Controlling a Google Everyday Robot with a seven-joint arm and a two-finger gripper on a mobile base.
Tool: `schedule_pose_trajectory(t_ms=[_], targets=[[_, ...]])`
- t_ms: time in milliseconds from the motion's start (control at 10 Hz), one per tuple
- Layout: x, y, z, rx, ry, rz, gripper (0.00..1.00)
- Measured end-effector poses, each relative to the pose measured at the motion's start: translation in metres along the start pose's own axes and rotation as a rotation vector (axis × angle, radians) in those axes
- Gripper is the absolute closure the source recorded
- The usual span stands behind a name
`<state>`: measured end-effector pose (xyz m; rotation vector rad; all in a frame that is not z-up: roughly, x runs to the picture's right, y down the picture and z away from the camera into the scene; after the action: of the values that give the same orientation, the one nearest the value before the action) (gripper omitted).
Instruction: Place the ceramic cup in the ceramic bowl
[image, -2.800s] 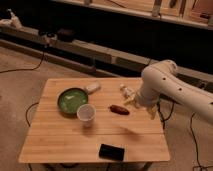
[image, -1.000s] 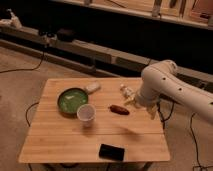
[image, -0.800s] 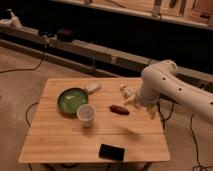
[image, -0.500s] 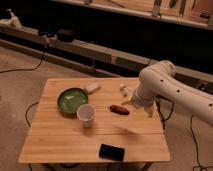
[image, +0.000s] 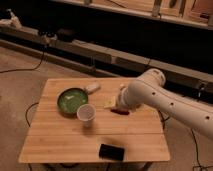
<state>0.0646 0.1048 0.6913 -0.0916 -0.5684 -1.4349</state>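
Note:
The white ceramic cup (image: 86, 114) stands upright on the wooden table (image: 60, 142), just to the front right of the green ceramic bowl (image: 71, 101) and close to its rim. The bowl's inside holds nothing. My gripper (image: 113, 101) is at the end of the white arm (image: 160, 97), high over the table's middle, a short way right of the cup and not touching it.
A reddish-brown oblong object (image: 120, 111) lies below the gripper. A flat whitish oval object (image: 92, 87) lies behind the bowl. A black rectangular object (image: 111, 151) lies near the front edge. Dark shelving and cables run behind the table.
The arm has swung left, bringing the gripper from the table's right side toward its middle, nearer the cup. The cup and the bowl have not moved.

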Motion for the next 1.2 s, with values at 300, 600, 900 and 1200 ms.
schedule_pose_trajectory(t_ms=[300,600,900,1200], targets=[[-0.005,-0.016,0.037,0.058,-0.041,-0.063,0.20],[0.014,-0.019,0.057,0.075,-0.043,-0.052,0.20],[0.026,-0.037,0.077,0.096,-0.039,-0.071,0.20],[0.040,-0.049,0.102,0.089,-0.035,-0.080,0.20]])
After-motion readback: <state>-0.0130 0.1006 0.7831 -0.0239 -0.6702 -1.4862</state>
